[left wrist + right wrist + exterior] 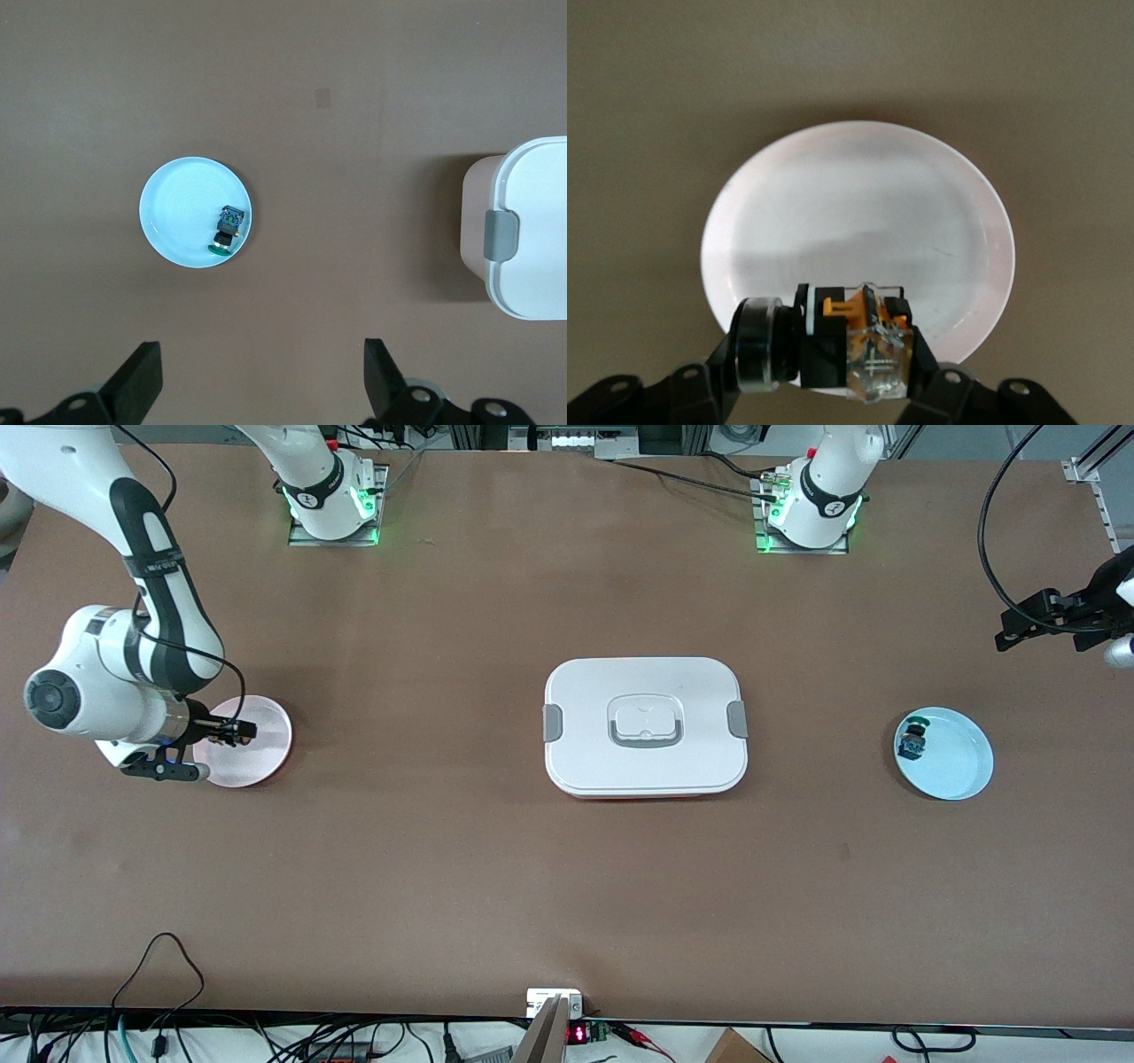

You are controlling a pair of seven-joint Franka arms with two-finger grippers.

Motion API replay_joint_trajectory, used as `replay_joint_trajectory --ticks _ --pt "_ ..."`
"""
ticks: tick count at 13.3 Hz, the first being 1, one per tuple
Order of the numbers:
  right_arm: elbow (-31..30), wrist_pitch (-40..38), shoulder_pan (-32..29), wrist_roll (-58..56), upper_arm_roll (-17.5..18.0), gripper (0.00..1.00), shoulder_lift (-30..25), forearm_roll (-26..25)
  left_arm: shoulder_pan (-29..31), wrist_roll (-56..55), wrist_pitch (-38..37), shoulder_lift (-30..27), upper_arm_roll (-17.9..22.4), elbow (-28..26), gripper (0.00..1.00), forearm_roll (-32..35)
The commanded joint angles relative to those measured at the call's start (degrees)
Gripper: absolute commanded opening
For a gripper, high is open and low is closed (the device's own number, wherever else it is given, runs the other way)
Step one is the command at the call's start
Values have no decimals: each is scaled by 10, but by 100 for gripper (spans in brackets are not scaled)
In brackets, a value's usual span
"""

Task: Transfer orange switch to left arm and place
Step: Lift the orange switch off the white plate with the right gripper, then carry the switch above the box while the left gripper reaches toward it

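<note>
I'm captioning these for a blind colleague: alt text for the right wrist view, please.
The right pincer is shut on the orange switch, low over a pink plate on the brown table.

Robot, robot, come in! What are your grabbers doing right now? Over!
Right gripper shut on small black orange-capped switch, over round pink plate. Left gripper open, waiting above light blue plate. Big white lidded box sits mid-table between plates.
</note>
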Motion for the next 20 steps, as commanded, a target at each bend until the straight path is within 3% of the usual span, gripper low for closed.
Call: replay_joint_trajectory --ticks 1,7,11,16,17,20 --pt "32 -48 8 -20 2 14 -18 9 2 6 -3 0 -4 3 100 8" --pt "122 -170 54 -20 5 11 -62 11 2 10 -2 6 0 12 100 12" --pt "214 -259 110 -20 9 10 -73 11 2 12 -6 5 1 21 100 27" --pt "285 -258 188 -18 9 10 -79 16 16 95 -29 29 2 67 100 24" --pt "312 -257 196 -20 7 9 -78 37 29 108 -68 38 2 75 100 -26" --pt "337 -259 211 -23 9 8 -97 62 121 115 -164 85 3 80 100 -271"
